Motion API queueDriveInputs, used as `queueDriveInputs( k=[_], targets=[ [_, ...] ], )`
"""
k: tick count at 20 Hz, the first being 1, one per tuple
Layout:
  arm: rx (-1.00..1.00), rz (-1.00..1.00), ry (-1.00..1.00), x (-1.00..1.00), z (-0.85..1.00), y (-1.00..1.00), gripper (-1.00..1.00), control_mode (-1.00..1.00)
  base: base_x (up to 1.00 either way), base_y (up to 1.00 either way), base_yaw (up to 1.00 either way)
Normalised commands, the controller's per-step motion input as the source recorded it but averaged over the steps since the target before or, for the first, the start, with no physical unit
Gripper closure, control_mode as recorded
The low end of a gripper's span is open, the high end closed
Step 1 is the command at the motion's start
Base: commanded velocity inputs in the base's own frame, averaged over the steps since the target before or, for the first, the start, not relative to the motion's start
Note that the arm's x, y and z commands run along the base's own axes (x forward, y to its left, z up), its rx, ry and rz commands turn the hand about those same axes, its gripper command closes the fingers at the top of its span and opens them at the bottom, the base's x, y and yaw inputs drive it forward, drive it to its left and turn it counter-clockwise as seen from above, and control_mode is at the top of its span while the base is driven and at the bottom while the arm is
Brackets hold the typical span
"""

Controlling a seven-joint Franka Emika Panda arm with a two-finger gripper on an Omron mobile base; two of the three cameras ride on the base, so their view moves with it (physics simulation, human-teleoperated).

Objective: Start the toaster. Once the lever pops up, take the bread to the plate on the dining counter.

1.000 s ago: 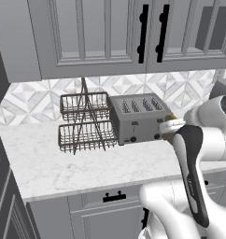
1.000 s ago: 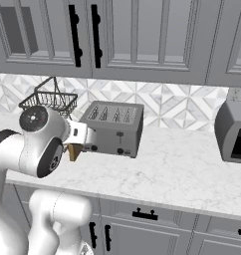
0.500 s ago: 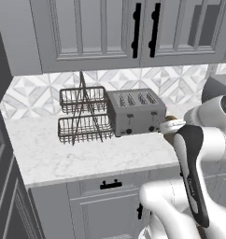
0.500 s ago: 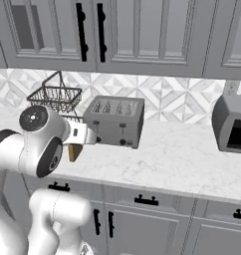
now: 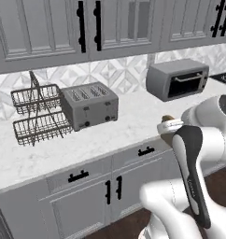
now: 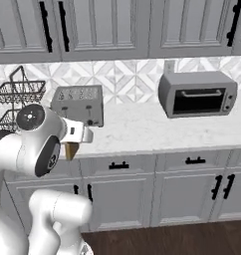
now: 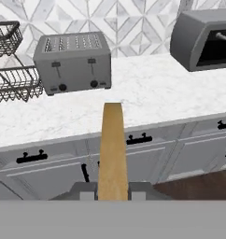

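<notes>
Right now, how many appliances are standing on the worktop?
2: the toaster beside the wire basket rack, and a toaster oven farther along the backsplash, on the side away from the rack. Others may sit outside the frame.

The toaster [image 5: 90,106] stands on the marble counter [image 5: 77,144] against the patterned backsplash, its four slots up and its small black knobs on the front. Just beside the toaster on one side is a two-tier wire rack [image 5: 36,114]; well apart on the other side sits a grey toaster oven [image 5: 178,79]. Nearer the camera than the toaster, the bread [image 5: 167,125] shows tan at the white arm's end
</notes>
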Motion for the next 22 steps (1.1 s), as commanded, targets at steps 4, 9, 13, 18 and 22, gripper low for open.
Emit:
queueDriveInputs(
  k=[4, 9, 13, 18, 22],
  targets=[
    [0.0, 0.0, 0.0, 0.0, 0.0, 0.0, 1.0, 1.0, 0.02, 0.0, -0.96],
    [0.0, 0.0, 0.0, 0.0, 0.0, 0.0, 1.0, 1.0, 0.06, 0.0, -0.93],
    [0.0, 0.0, 0.0, 0.0, 0.0, 0.0, 1.0, 1.0, 0.11, 0.0, -0.9],
    [0.0, 0.0, 0.0, 0.0, 0.0, 0.0, 1.0, 1.0, 0.23, 0.0, -0.86],
    [0.0, 0.0, 0.0, 0.0, 0.0, 0.0, 1.0, 1.0, 0.39, 0.0, -0.81]
  ],
)
